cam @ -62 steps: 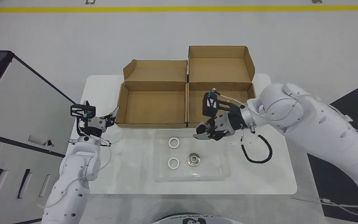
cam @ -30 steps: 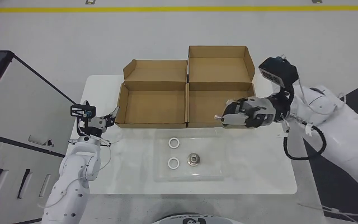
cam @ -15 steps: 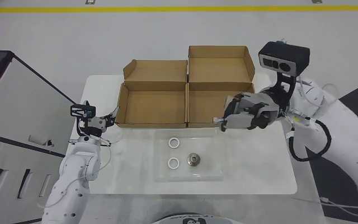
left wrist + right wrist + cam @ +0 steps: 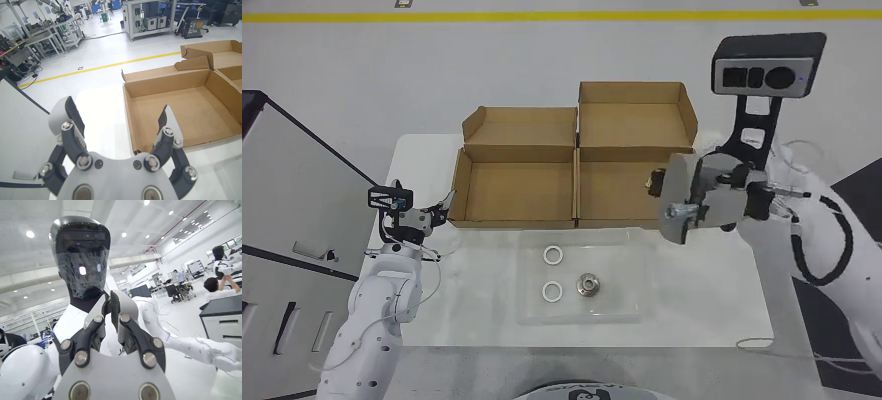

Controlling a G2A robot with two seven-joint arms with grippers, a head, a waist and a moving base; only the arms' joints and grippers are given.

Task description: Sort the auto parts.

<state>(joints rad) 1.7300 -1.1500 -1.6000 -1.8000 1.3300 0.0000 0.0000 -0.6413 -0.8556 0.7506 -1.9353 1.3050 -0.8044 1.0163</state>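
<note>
Two white rings and a round metal bearing lie on a clear tray at the table's front. My right gripper is raised above the right cardboard box, near its right side, and turned upward. Its fingers are shut on a small dark part. My left gripper hangs open with nothing in it, just off the front-left corner of the left cardboard box.
Both boxes stand side by side at the back of the white table, lids folded back. A dark-edged panel stands to the table's left. Bare tabletop lies between the tray and the left arm.
My right arm lifted away from the tray, swung right and back over the right box, and rolled its wrist so the gripper faces upward. The left arm and the tray parts kept still.
</note>
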